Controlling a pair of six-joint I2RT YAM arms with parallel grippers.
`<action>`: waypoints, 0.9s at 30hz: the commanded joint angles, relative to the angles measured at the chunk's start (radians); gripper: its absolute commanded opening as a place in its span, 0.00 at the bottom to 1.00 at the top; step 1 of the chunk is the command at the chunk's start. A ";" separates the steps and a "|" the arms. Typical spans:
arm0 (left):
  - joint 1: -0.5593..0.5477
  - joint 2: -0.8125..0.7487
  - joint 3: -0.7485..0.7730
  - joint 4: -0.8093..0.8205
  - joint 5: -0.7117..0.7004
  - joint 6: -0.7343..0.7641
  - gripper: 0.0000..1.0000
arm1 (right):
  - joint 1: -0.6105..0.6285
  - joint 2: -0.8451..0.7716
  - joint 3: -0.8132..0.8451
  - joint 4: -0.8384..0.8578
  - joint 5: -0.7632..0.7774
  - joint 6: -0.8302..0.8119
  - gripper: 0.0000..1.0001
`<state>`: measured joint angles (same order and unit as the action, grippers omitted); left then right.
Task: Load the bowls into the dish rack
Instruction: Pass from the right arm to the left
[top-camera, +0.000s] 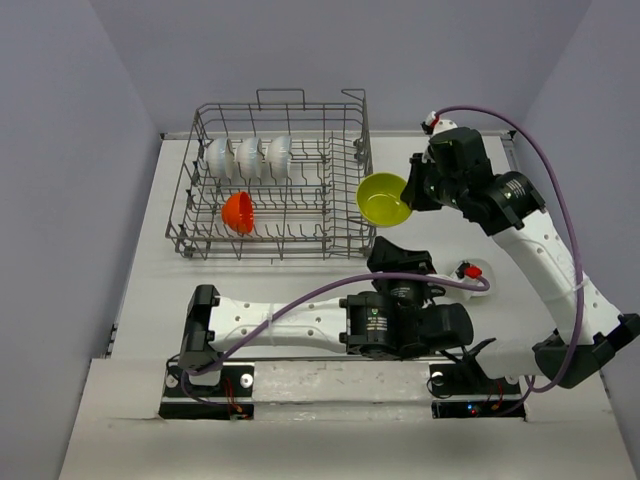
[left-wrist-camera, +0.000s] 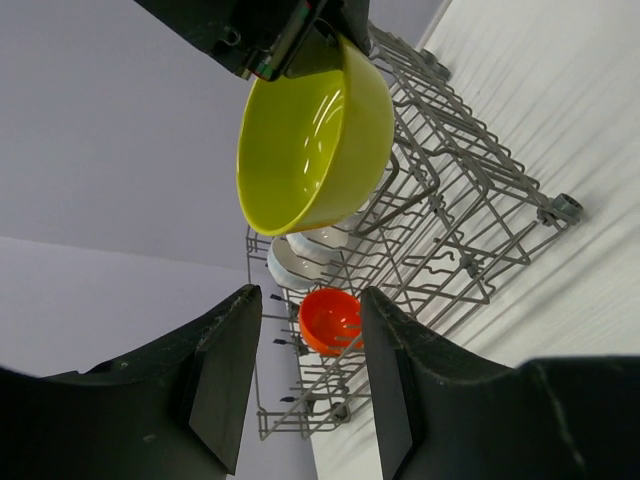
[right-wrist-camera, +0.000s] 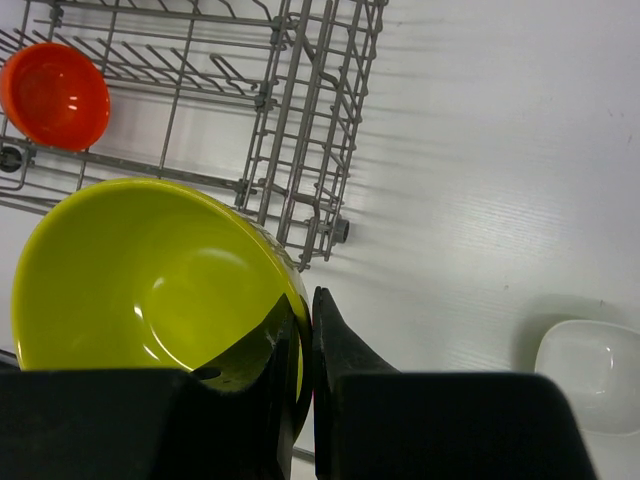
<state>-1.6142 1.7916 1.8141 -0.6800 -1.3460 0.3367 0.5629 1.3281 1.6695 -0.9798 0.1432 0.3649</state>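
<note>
My right gripper (top-camera: 408, 190) is shut on the rim of a yellow-green bowl (top-camera: 384, 198), one finger inside it and one outside. The bowl (right-wrist-camera: 150, 270) hangs in the air just off the right end of the dish rack (top-camera: 270, 243), tilted on its side. An orange bowl (top-camera: 238, 212) and three white bowls (top-camera: 248, 158) stand between the rack's tines. My left gripper (top-camera: 400, 258) is open near the rack's front right corner with nothing between its fingers (left-wrist-camera: 225, 370). Past them, the left wrist view shows the held bowl (left-wrist-camera: 315, 140) above the rack (left-wrist-camera: 470, 200).
A small white dish (top-camera: 470, 270) lies on the table to the right of my left gripper, also low in the right wrist view as the white dish (right-wrist-camera: 590, 375). Grey walls close in the table on three sides.
</note>
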 joint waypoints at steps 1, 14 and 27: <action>0.000 -0.008 0.100 0.004 0.025 0.027 0.56 | -0.003 -0.030 0.046 0.009 -0.031 -0.038 0.01; 0.048 0.049 0.243 -0.073 0.209 0.004 0.59 | -0.003 -0.236 -0.290 0.367 0.035 -0.138 0.01; 0.071 0.038 0.254 -0.115 0.320 -0.030 0.61 | -0.003 -0.288 -0.375 0.576 0.064 -0.156 0.01</action>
<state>-1.5658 1.8503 2.0129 -0.8097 -1.0401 0.3252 0.5571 1.0531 1.2762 -0.5446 0.2020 0.2226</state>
